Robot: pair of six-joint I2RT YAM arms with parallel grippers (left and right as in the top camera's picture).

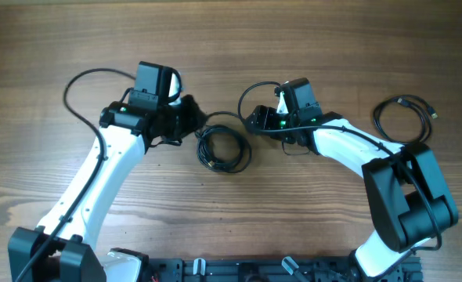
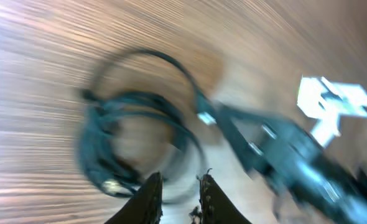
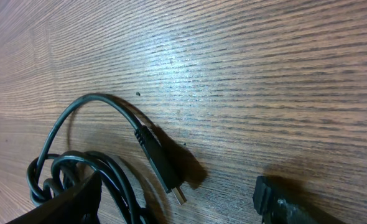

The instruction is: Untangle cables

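1. Roughly at the middle of the wooden table (image 1: 231, 47), seen from overhead, lies a coiled cable (image 1: 223, 149), a black bundle of several loops flat on the wood.
2. The left gripper (image 2: 178, 190) sits at the coil's 10 o'clock, well above it. The right gripper (image 1: 253, 121) sits at the coil's 1 o'clock, near but apart from the bundle.
3. The left wrist view is badly blurred. Its two dark fingers (image 2: 151, 198) show at 6 o'clock of the picture with only a narrow gap between them, and the coil's rim lies well below their tips. No strand is pinched in that gap.
4. In the right wrist view the jaws stand wide apart, one at 7 o'clock and one at 5 o'clock, and they grasp nothing.
5. Between those jaws, on the table, a strand arcs out of the bundle at 8 o'clock and ends in a black plug (image 3: 162, 163) with a small silver tip pointing toward 5 o'clock.
6. A second cable (image 1: 403, 117) lies in a loose loop at the table's 3 o'clock, well apart from the coil and beside the right arm (image 1: 341, 145).
7. A thick black wire (image 1: 78, 90) loops out from the left arm (image 1: 98, 172) toward 10 o'clock.
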